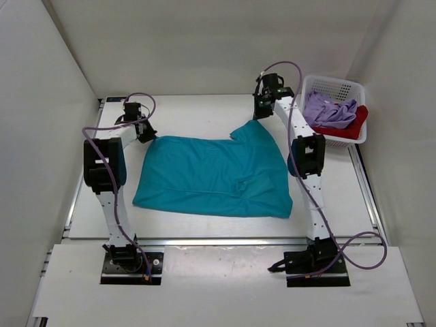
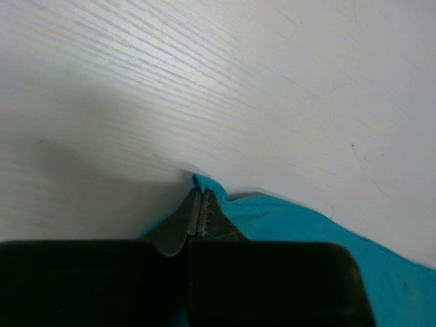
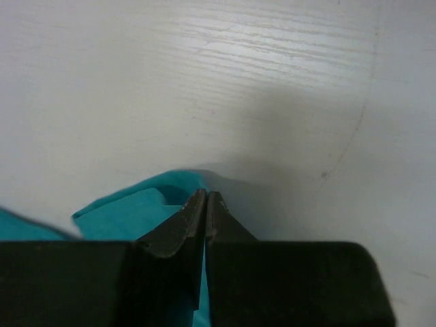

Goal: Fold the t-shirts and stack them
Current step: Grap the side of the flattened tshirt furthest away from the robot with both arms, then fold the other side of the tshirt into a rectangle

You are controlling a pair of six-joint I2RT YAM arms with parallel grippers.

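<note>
Clearly, the job is barely getting under way: the teal t-shirt (image 1: pixel 204 177) is lying in the middle of the worktop (image 1: pixel 204 109) with one long side already folded in, wrinkling a little toward its 5 o'clock side, and no stack is showing anywhere. The left jaws are clenching the shirt's corner at about 10 o'clock, with a tip of teal cloth poking out past the closed tips in the left wrist view. The right jaws are pinching the corner at about 1 o'clock, where the cloth is standing up off the surface. Judging by that, the next fold is being set up, with one side already folded in. The lavender t-shirt (image 1: pixel 325 109) and the red t-shirt (image 1: pixel 359 121) are sitting crumpled in the white basket (image 1: pixel 334 83) at the worktop's 2 o'clock corner, just beside the right arm (image 1: pixel 303 153); both are needing lifting out, folding and stacking. Nothing is lying on the teal shirt to block the fold.
</note>
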